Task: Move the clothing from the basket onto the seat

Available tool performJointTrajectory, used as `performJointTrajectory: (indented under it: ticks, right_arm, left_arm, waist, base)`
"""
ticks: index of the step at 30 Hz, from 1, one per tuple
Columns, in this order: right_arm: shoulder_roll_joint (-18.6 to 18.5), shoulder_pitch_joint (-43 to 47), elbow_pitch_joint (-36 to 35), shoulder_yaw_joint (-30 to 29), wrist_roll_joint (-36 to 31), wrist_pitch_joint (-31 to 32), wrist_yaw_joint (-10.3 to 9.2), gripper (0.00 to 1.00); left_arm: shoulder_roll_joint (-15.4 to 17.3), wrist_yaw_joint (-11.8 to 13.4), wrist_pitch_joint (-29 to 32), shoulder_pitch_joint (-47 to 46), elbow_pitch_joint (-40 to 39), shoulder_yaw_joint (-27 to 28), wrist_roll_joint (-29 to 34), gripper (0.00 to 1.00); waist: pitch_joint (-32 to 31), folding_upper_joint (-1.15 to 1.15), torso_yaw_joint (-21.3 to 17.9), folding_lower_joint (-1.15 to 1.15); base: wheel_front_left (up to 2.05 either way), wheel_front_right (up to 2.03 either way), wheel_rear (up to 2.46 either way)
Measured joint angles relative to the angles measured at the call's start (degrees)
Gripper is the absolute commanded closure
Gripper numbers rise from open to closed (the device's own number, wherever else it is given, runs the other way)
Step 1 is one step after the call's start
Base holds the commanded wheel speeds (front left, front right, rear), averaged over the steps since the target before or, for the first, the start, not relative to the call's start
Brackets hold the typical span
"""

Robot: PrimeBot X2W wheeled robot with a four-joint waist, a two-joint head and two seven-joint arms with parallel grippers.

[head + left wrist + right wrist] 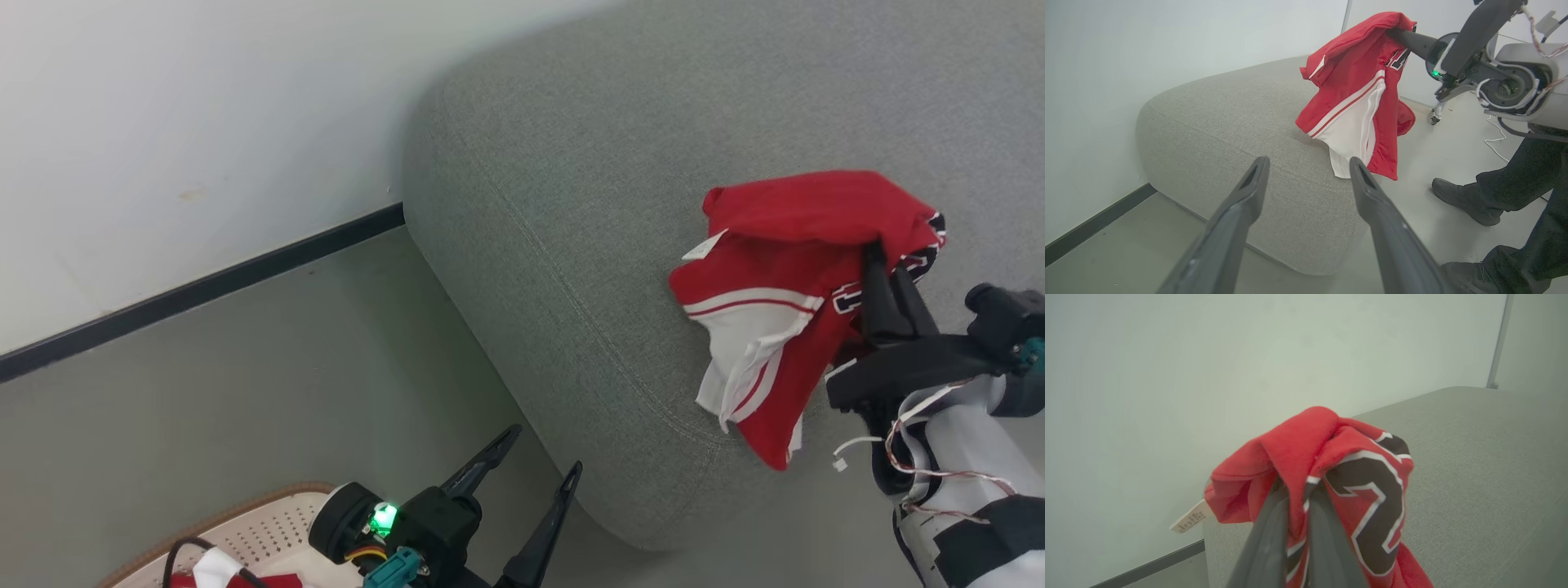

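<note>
My right gripper [880,255] is shut on a red garment [775,294] with white stripes and a dark number. It holds the clothing up over the front edge of the grey seat [571,204], with the white-trimmed hem hanging down. The right wrist view has the fabric [1331,457] bunched around the closed fingers [1274,522], a white tag [1190,516] dangling at the left. My left gripper [544,449] stands open and empty high above the floor, beside the basket [269,523]. A bit more red and white fabric [273,581] lies in the basket.
The seat [1229,122] stands against a white wall with a dark baseboard [204,286]. A person's dark trouser legs and shoe [1466,200] stand on the floor to the right of the seat, near my right arm [1515,85]. Bare grey floor lies between basket and seat.
</note>
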Motion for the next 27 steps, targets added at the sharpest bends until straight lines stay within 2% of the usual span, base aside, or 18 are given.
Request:
performJointTrajectory:
  ticks: [12,27]
  right_arm:
    - [-3.90,-11.26,1.29,-6.90,0.21,-0.02,0.05,1.00]
    - [-10.53,-25.87,7.50,-14.40,1.69,-0.04,0.12,1.00]
  left_arm:
    - [0.00,-0.51,2.25,-4.02,-1.37,-0.99,1.23,0.00]
    - [-0.79,-1.51,3.81,-11.32,-4.04,-1.20,4.04,0.00]
  waist:
    - [5.03,0.00,1.54,0.00]
    - [13.17,0.00,7.51,0.00]
  base:
    - [0.00,0.00,0.00]
    - [0.00,0.00,0.00]
